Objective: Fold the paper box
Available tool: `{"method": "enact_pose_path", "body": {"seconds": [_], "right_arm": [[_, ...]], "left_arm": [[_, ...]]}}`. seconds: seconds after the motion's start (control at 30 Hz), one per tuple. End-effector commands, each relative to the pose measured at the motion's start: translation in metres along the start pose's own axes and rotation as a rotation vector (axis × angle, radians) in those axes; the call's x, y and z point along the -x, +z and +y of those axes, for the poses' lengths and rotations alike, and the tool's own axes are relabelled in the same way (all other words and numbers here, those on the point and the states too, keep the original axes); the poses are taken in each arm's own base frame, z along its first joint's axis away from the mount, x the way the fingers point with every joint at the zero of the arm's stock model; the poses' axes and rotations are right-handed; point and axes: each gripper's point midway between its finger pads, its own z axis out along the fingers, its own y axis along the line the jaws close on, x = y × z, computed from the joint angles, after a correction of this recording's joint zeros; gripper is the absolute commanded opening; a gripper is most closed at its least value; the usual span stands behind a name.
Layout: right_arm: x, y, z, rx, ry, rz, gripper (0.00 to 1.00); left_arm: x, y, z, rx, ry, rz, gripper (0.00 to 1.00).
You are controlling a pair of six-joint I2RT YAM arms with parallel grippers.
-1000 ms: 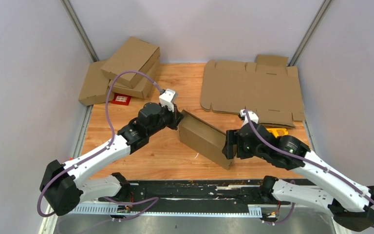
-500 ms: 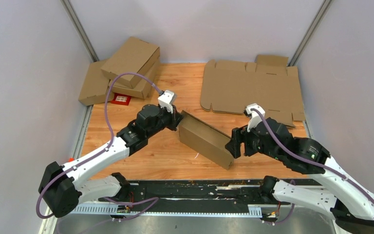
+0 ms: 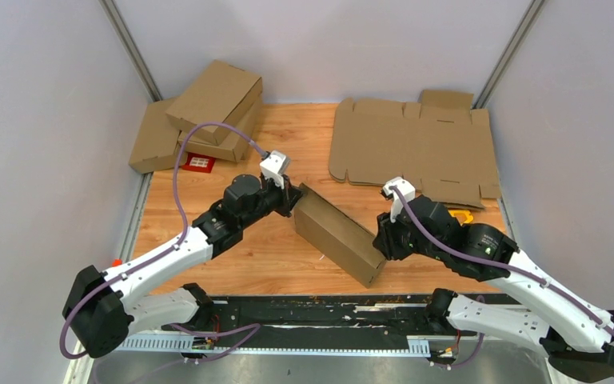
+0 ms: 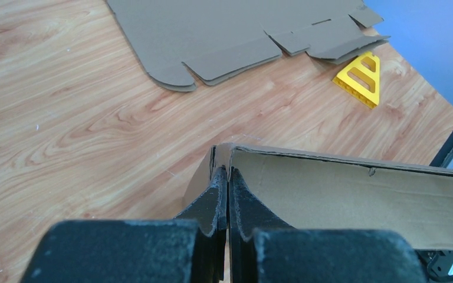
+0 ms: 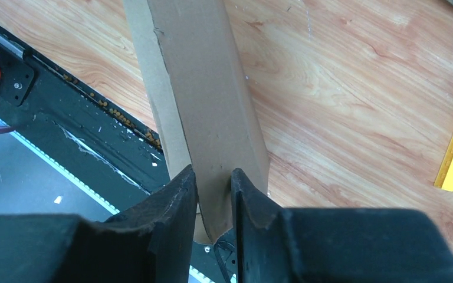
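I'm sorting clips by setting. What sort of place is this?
Likely a robot lab test cell, not a real packing line: a wooden table boxed in by plain grey panels, two bolted arms holding the paper box, with folded boxes and flat cardboard blanks staged behind.

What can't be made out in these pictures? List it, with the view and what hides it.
- Top view: both ends of the box, covered by the left jaws and right jaws, so whether the lid is tucked in is unclear.
- Left wrist view: the box's far end, cut off by the right edge.
- Right wrist view: the box's lower end, behind the jaws.
- Top view: most of the yellow piece, under the right arm; the print on the red label is too small.
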Motion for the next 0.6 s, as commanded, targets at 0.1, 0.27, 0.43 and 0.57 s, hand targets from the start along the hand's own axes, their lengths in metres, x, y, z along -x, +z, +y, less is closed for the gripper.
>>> {"method": "enact_pose_path", "body": {"seconds": [0.1, 0.27, 0.43, 0.57], "right_arm": [[-0.003, 0.004, 0.002, 0.019, -0.023, 0.002, 0.21], [-0.001, 0.004, 0.002, 0.015, -0.039, 0.009, 0.21], [-0.002, 0.004, 0.002, 0.014, -0.047, 0.011, 0.21], [-0.004, 0.005, 0.002, 0.016, -0.055, 0.019, 0.21]], "left_arm": [[-0.070, -0.007, 0.007, 0.006, -0.003, 0.228, 0.06], [-0.055, -0.015, 0.009, 0.048, -0.025, 0.221, 0.27], [-0.041, -0.022, 0.005, 0.048, -0.025, 0.214, 0.35], [-0.030, -0.022, 0.005, 0.053, -0.012, 0.193, 0.40]]}}
